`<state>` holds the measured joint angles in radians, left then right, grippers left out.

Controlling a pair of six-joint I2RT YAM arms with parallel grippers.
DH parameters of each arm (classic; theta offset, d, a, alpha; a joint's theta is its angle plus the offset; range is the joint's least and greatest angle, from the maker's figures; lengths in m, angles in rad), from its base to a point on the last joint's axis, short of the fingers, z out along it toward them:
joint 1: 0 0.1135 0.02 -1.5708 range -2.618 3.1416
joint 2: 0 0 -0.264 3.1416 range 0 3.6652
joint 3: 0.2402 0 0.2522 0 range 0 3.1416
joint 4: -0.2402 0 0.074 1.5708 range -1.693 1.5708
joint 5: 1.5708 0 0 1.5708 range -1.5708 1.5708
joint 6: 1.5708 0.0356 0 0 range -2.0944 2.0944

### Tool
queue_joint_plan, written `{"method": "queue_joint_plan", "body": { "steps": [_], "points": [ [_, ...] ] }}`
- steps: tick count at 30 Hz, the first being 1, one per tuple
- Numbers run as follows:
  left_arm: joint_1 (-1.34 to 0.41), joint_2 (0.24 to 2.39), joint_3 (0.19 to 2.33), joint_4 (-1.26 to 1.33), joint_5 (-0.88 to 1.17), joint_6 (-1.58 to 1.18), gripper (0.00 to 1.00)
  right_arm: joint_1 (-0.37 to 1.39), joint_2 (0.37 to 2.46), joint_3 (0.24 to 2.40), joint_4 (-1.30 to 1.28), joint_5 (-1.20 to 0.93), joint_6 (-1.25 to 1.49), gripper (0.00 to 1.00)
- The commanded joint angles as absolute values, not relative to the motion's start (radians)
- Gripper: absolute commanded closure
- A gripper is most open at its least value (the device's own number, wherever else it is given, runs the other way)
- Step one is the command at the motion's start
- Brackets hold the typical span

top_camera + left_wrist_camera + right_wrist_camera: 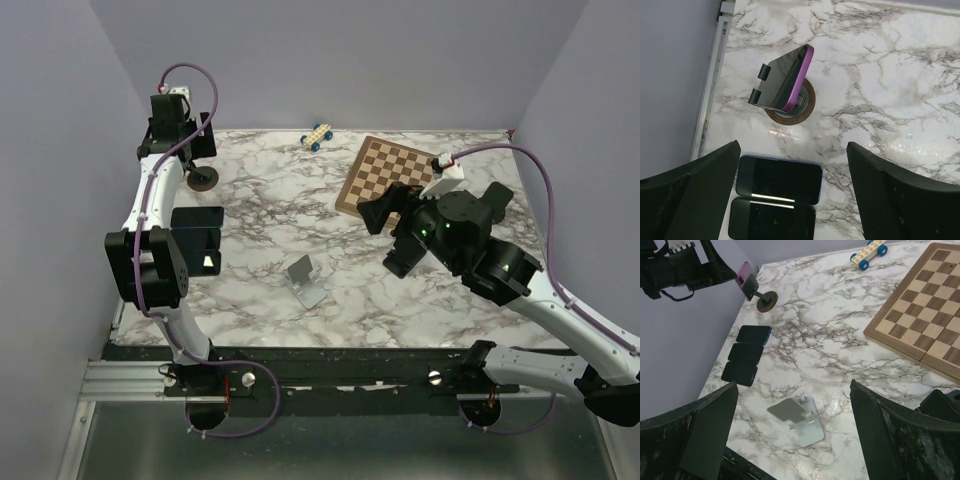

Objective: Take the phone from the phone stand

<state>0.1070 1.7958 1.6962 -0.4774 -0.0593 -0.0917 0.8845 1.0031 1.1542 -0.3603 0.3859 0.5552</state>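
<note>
The phone (789,79), in a purple case, leans on a phone stand with a round brown base (805,111) near the table's left edge. My left gripper (792,197) hovers above and short of it, open, with nothing between its fingers (695,200). From the right wrist the phone (745,277) and its stand (767,301) show far off, at the back left. My right gripper (792,440) is open and empty over the table's middle, above a silver stand (799,420) that holds nothing. From the top the phone and the round base (205,178) show beside the left arm.
Three dark phones (746,353) lie flat in a row along the left edge; two of them (777,179) sit right below my left gripper. A wooden chessboard (388,175) lies at the back right and a small toy car (318,136) at the back. The purple wall (670,75) is close on the left.
</note>
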Motion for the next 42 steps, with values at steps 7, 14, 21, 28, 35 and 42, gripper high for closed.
{"method": "queue_joint_plan", "body": {
  "steps": [7, 14, 21, 28, 35, 42],
  "points": [
    [0.037, 1.943, 1.841, -0.469, -0.229, 0.081, 0.05, 0.885, 1.028, 1.187, -0.359, 0.357, 0.534, 0.0],
    [0.037, 2.021, 1.917, -0.485, -0.253, 0.116, 0.11, 0.885, 1.059, 1.23, -0.391, 0.335, 0.518, 0.0],
    [0.026, 2.068, 1.95, -0.49, -0.292, 0.147, 0.15, 0.885, 1.116, 1.251, -0.402, 0.319, 0.51, 0.0],
    [0.02, 2.122, 1.991, -0.501, -0.309, 0.153, 0.33, 0.884, 1.142, 1.252, -0.391, 0.312, 0.512, 0.0],
    [0.003, 2.164, 1.996, -0.483, -0.373, 0.185, 0.41, 0.884, 1.145, 1.259, -0.394, 0.317, 0.498, 0.0],
    [0.003, 2.176, 1.991, -0.45, -0.4, 0.199, 0.43, 0.882, 1.166, 1.264, -0.399, 0.309, 0.499, 0.0]
  ]
}}
